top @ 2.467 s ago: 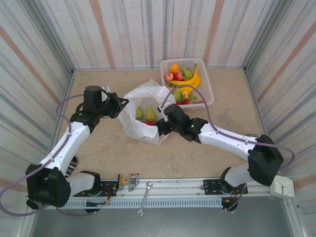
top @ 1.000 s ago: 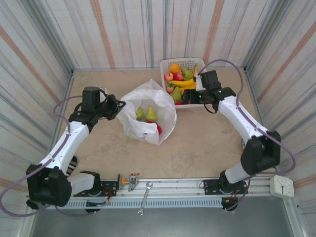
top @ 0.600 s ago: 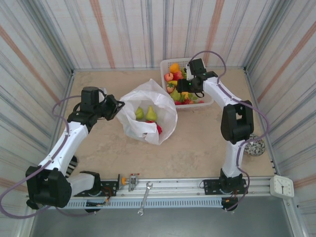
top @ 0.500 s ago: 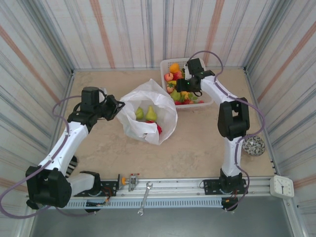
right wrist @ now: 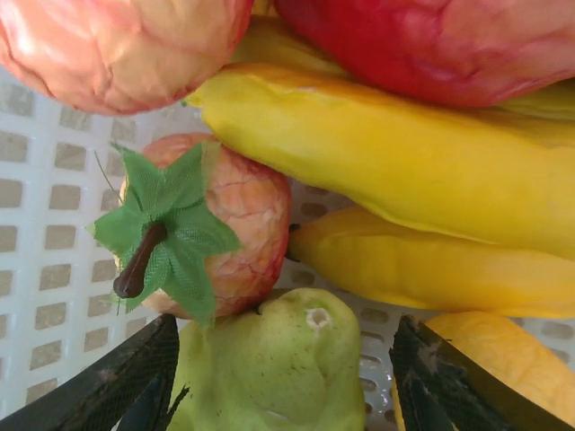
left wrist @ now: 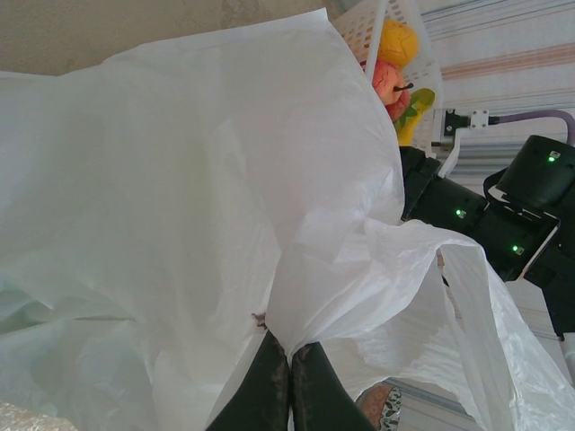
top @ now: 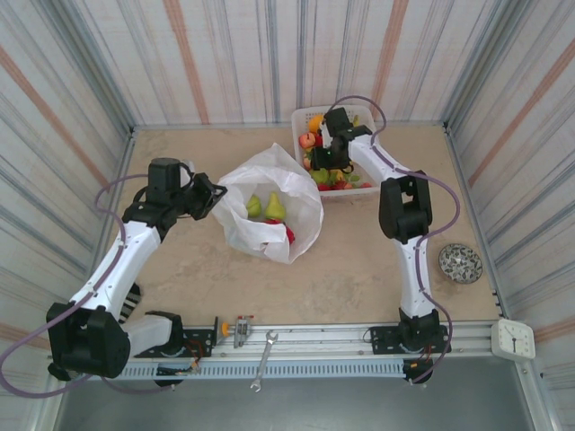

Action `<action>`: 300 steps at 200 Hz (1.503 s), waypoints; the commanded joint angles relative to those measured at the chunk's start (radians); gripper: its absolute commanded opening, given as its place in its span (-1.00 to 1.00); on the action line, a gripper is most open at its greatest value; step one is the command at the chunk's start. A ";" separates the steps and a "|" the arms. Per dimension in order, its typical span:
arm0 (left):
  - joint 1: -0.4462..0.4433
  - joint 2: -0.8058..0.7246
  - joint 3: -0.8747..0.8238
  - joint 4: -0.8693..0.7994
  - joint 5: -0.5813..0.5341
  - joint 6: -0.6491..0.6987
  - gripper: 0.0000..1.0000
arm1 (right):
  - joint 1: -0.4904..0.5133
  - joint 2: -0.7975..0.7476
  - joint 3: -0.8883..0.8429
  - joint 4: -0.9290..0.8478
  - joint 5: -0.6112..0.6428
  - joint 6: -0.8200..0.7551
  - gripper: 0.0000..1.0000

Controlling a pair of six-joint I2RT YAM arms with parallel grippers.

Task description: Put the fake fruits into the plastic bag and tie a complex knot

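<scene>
The white plastic bag (top: 269, 211) lies open mid-table with two green pears (top: 274, 207) and a red apple (top: 287, 235) inside. My left gripper (top: 214, 193) is shut on the bag's rim, and the left wrist view shows the film pinched between its closed fingertips (left wrist: 289, 346). My right gripper (top: 325, 157) is down in the white lattice basket (top: 377, 171) among the fake fruits. Its jaws are open on either side of a green pear (right wrist: 278, 368), with a gap at the right finger (right wrist: 431, 377). A leafed apple (right wrist: 225, 224) and yellow bananas (right wrist: 377, 153) lie just beyond the pear.
The basket sits against the back wall, to the right of the bag. A small patterned bowl (top: 461, 262) stands at the right side of the table. A clock (top: 514, 339) and a wrench (top: 263, 359) rest on the front rail. Striped walls enclose the table.
My right arm has swung from the bag back to the basket and dropped among the fruits, its jaws narrowing around the pear. The left arm and the bag have stayed put.
</scene>
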 commanded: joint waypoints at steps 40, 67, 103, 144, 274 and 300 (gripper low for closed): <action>0.007 -0.030 0.024 -0.017 -0.016 0.024 -1.00 | 0.008 0.067 0.025 -0.061 -0.027 0.028 0.13; 0.008 -0.032 0.021 -0.018 -0.015 0.024 -1.00 | 0.006 0.043 0.024 -0.051 -0.018 0.023 -0.06; 0.008 -0.035 0.017 -0.014 -0.013 0.022 -1.00 | 0.006 -0.019 0.022 -0.041 0.018 0.007 -0.16; 0.007 -0.034 0.012 -0.009 -0.007 0.018 -1.00 | 0.004 -0.096 0.017 -0.037 0.040 -0.009 -0.16; 0.009 -0.039 0.003 0.004 0.001 0.010 -1.00 | -0.012 -0.296 -0.109 0.046 0.081 -0.015 -0.20; 0.008 -0.038 0.003 0.004 0.001 0.010 -1.00 | -0.016 -0.278 -0.113 0.049 0.078 -0.014 -0.28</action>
